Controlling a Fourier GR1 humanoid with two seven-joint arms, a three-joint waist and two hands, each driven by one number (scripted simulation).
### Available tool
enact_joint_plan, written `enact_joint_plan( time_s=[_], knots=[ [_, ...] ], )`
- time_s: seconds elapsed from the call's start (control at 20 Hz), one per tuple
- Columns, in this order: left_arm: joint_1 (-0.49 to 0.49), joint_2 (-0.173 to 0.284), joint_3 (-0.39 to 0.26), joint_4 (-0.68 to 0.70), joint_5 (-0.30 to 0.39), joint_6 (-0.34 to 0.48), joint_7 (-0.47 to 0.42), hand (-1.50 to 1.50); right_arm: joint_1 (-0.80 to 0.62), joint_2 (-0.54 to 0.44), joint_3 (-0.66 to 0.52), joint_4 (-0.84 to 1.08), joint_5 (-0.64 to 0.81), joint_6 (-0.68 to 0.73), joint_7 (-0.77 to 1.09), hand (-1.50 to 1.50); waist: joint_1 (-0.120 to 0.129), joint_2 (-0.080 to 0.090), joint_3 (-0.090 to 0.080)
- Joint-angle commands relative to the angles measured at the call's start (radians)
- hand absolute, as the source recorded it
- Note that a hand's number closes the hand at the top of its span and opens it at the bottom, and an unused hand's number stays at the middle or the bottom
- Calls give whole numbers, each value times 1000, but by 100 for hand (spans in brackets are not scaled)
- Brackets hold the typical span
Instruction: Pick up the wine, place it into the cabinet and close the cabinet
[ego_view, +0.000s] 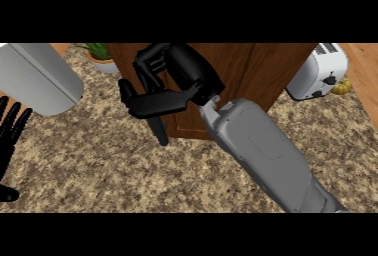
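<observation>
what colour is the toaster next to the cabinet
White, with black knobs. The toaster shows in the head view, at the upper right beside the brown wooden cabinet.

toaster (319, 72) back right | potted plant (100, 56) back left | speckled counter (111, 170)

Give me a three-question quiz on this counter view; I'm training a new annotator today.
1. True or false: the right hand is over the wooden cabinet.
2. Which appliance stands right of the cabinet? A) toaster B) kettle C) blender
3. Fill in: the left hand rests open at the view's ____ edge.

Key: 1 true; 2 A; 3 left. The wine is not visible.
</observation>
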Motion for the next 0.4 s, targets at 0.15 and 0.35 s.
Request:
enact_joint_plan(
  time_s=[0.15,0.35],
  knots=[
    [-3,17,13,-4,11,-25,17,-150,-34,-76,-107,163,36,-10,-49,150,-3,40,8],
    [-12,-5,-2,-29,31,-14,38,-150,-27,-86,-122,189,25,13,-69,150,1,41,8]
  ],
)
